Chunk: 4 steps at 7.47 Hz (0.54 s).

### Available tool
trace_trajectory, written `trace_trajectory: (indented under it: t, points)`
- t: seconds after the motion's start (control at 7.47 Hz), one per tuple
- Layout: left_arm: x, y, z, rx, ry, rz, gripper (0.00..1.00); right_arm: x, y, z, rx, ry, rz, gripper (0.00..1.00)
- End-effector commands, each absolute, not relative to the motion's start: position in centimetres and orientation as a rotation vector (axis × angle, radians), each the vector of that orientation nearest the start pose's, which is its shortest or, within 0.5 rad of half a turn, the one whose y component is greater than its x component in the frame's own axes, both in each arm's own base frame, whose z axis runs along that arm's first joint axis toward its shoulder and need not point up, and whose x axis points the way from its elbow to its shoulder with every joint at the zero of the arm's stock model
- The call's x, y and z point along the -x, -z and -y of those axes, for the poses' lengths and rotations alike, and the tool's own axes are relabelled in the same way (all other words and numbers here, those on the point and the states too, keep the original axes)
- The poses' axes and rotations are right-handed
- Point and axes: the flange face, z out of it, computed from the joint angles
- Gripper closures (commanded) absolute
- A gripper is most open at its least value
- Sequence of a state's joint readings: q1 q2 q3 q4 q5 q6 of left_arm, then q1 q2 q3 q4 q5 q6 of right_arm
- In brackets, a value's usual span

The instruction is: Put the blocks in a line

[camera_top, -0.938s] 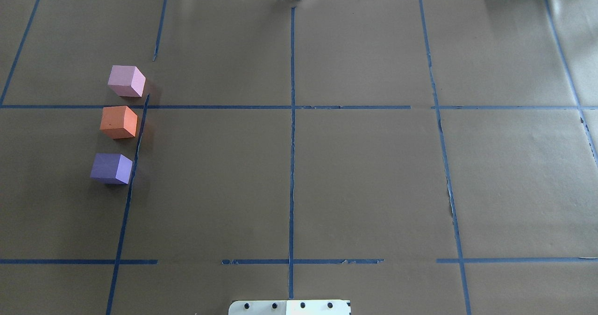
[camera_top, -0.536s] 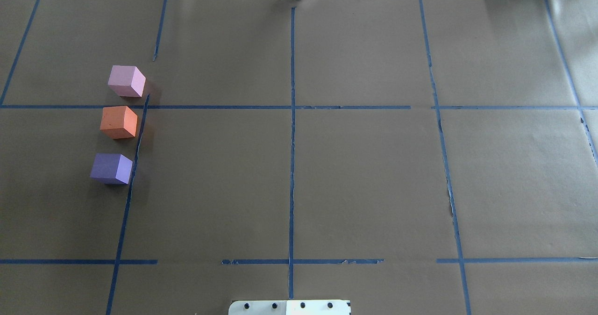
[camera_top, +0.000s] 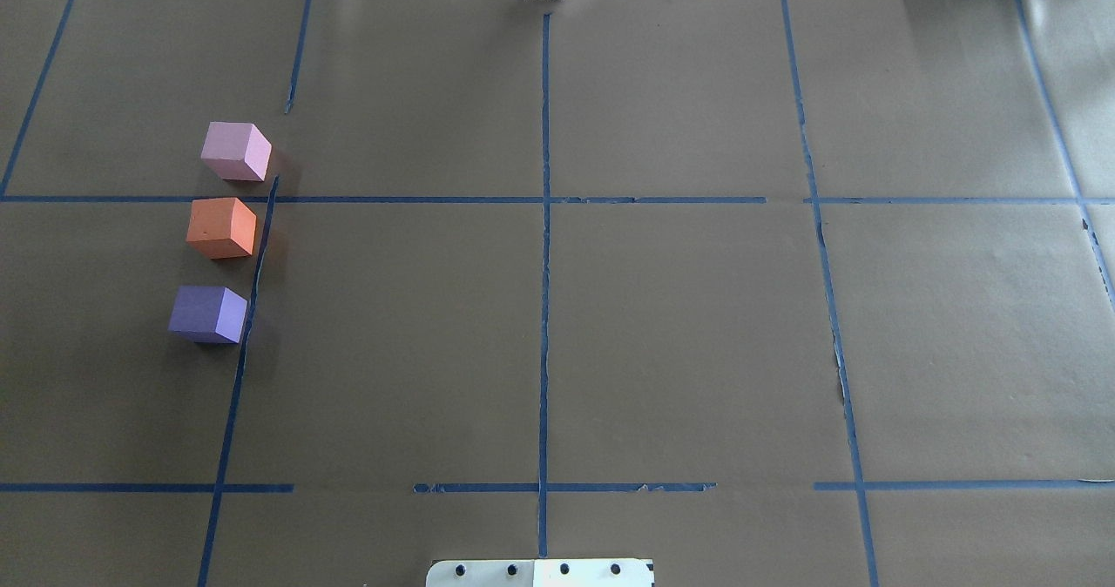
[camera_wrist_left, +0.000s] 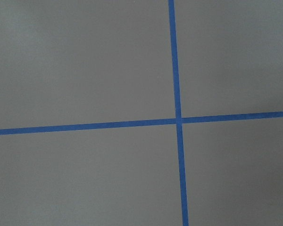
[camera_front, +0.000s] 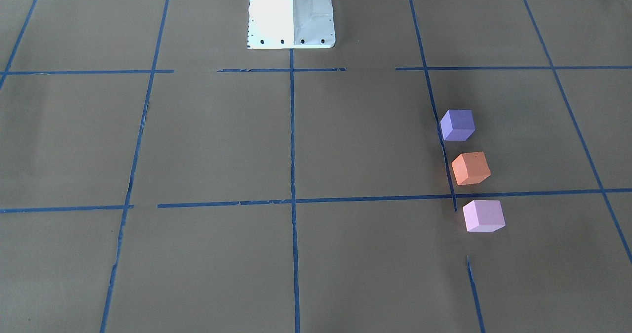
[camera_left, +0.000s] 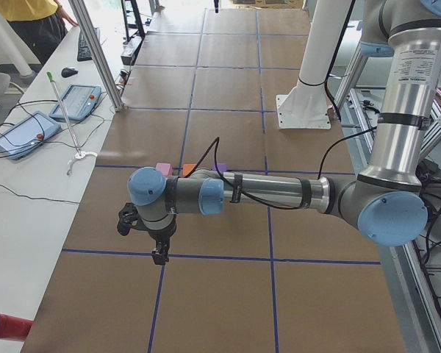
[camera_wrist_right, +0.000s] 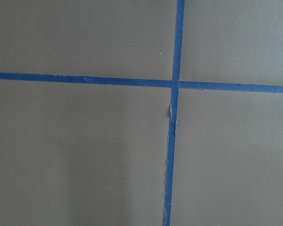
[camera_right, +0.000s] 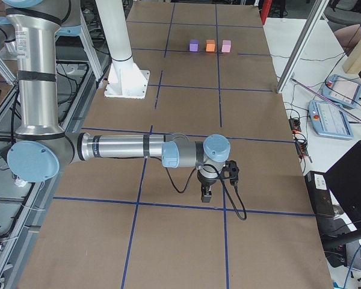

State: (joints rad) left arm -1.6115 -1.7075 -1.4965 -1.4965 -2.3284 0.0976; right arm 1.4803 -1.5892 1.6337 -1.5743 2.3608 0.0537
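Observation:
Three cubes stand in a line along a blue tape strip on the table's left side: the pink-lilac block (camera_top: 235, 151) farthest, the orange block (camera_top: 222, 227) in the middle, the violet-purple block (camera_top: 207, 313) nearest the robot. The front-facing view shows them too: purple (camera_front: 457, 124), orange (camera_front: 470, 168), pink (camera_front: 483, 215). Small gaps separate them. My left gripper (camera_left: 159, 254) hangs over a tape crossing left of the blocks. My right gripper (camera_right: 206, 194) hangs far from them at the other end. I cannot tell whether either is open or shut. Both wrist views show only paper and tape.
Brown paper with a blue tape grid (camera_top: 544, 199) covers the table. The white robot base (camera_front: 291, 17) stands at the robot's edge. A desk with tablets (camera_left: 73, 101) and a metal post (camera_left: 103, 55) border the operators' side.

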Motion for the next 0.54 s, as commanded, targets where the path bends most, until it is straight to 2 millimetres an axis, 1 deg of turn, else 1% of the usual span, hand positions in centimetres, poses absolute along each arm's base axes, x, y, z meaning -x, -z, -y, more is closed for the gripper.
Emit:
trace_trajectory:
  t: [0.0,0.27,0.4]
  points:
    - [8.6,-64.4,54.8,-0.01,-0.04,-0.762,0.0,-1.8,-63.6,49.0,0.018,0.051,0.791,0.0]
    - [8.3,-64.0,54.8,-0.001,-0.027,-0.794,0.0,-1.8,-63.6,49.0,0.018,0.051,0.791,0.0]
    - [8.4,-63.2,54.7,0.007,-0.022,-0.796,0.0,-1.8,-63.6,49.0,0.019,0.051,0.791,0.0]
